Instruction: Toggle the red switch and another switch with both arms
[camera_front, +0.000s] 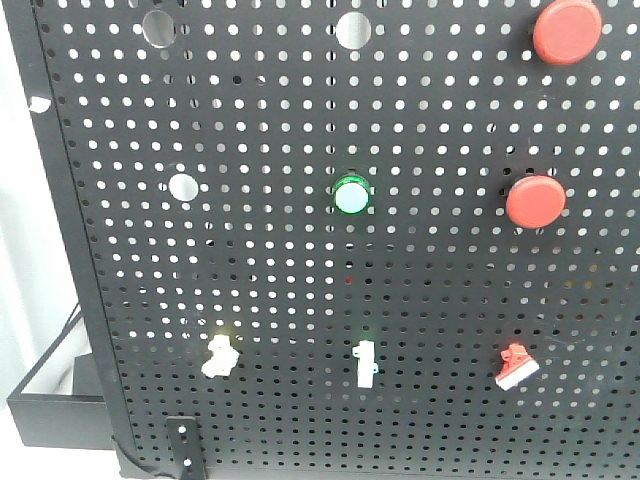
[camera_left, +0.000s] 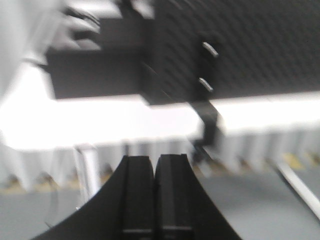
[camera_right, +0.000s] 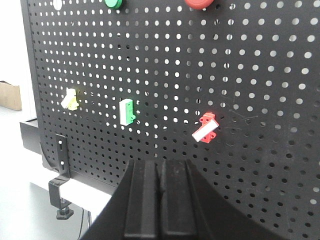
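The red switch (camera_front: 516, 366) (camera_right: 206, 128), a small toggle with a white lever, is mounted low right on the black pegboard (camera_front: 420, 280). The pale yellow switch (camera_front: 220, 357) (camera_right: 70, 99) sits low left in the same row. My right gripper (camera_right: 160, 162) is shut and empty, below and left of the red switch, apart from it. In the blurred left wrist view my left gripper (camera_left: 154, 158) is shut on nothing, below the board's lower edge. Neither arm shows in the front view.
A green-based toggle (camera_front: 365, 364) (camera_right: 127, 111) sits between the two switches. A green-ringed button (camera_front: 352, 195) and two big red push-buttons (camera_front: 536, 201) (camera_front: 567, 31) are higher up. A clamp (camera_right: 60, 172) holds the board's lower left corner. A black tray (camera_front: 55, 395) stands at left.
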